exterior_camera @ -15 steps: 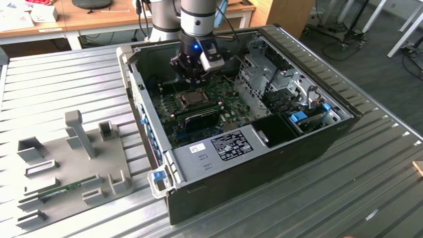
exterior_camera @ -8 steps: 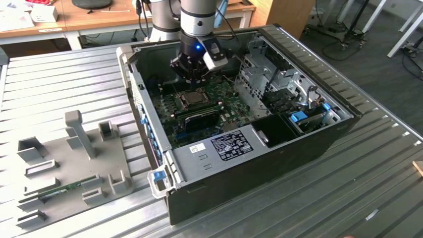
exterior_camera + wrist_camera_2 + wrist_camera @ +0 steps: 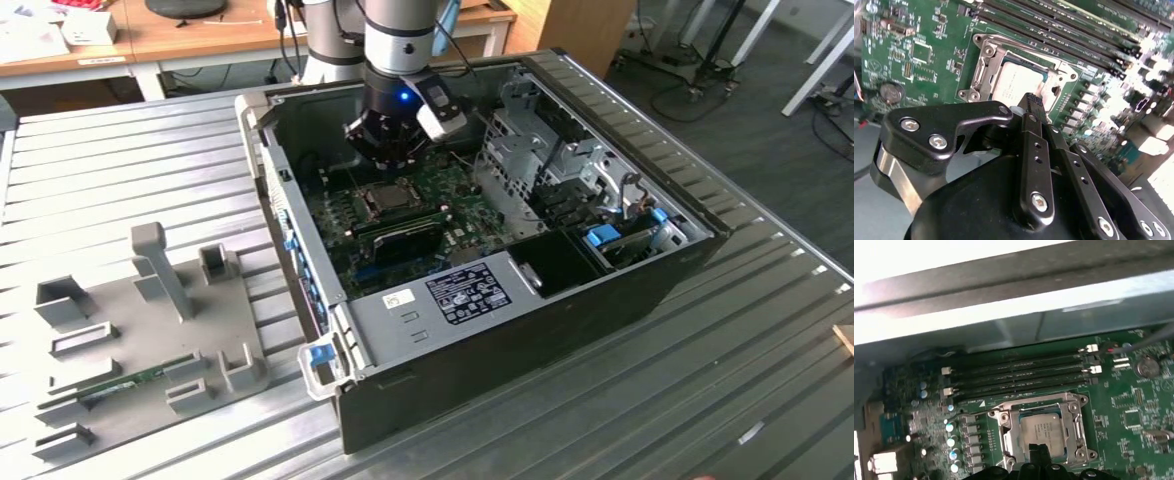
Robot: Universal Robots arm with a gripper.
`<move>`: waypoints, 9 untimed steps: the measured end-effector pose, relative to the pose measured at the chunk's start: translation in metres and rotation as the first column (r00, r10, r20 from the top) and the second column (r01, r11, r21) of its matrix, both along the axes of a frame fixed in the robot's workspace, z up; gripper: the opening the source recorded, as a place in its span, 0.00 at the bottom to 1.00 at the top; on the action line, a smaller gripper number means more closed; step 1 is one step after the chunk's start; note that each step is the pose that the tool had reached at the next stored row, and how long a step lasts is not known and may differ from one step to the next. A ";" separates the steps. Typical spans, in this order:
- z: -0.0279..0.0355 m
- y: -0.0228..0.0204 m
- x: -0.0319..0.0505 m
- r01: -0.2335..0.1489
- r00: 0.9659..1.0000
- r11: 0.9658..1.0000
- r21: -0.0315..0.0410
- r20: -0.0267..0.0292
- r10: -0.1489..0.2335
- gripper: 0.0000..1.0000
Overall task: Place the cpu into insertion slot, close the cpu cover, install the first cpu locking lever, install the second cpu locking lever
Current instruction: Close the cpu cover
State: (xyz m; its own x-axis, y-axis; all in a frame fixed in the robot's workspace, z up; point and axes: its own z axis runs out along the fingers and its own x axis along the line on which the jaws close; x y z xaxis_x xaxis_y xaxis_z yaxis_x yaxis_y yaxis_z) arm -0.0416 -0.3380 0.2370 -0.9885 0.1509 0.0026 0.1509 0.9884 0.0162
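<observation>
Hand (image 3: 1032,101): tips drawn together, nothing between them, hovering just above the socket's edge.
Cpu (image 3: 1041,429): seated in the insertion slot (image 3: 1077,401), just beyond the hand; the cpu cover (image 3: 1010,432) looks down around it.
Doing it well: likely lever work. Push slowly and stay off the chip.
Views: the exterior view adds the open case (image 3: 601,320) on the bench (image 3: 747,390); both wrist views give socket detail.

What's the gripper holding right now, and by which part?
Nothing: the gripper is shut empty over the cpu, which lies in the insertion slot.
</observation>
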 end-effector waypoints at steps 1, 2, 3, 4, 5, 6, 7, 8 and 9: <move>-0.0002 0.0000 0.0000 -0.018 1.000 1.000 0.000 0.000 0.018 0.11; -0.0004 0.0000 0.0000 -0.036 0.999 0.999 0.000 0.000 0.036 0.11; -0.0007 0.0000 0.0000 -0.055 0.998 0.998 0.000 0.000 0.055 0.11; -0.0009 0.0000 0.0000 -0.073 0.997 0.997 0.000 0.000 0.073 0.11; -0.0011 0.0000 0.0000 -0.091 0.996 0.996 0.000 0.000 0.091 0.11; -0.0011 0.0000 0.0000 -0.105 0.995 0.995 0.000 0.000 0.105 0.11; -0.0011 0.0000 0.0000 -0.106 0.994 0.994 0.000 0.000 0.106 0.11; -0.0013 0.0000 0.0000 -0.107 0.994 0.994 0.000 0.000 0.107 0.11; -0.0015 0.0000 0.0000 -0.107 0.994 0.994 0.000 0.001 0.107 0.11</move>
State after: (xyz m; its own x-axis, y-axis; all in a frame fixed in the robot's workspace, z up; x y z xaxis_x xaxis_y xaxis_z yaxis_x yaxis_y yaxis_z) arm -0.0416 -0.3380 0.2356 -0.9990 0.0443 0.0016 0.0443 0.9989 0.0162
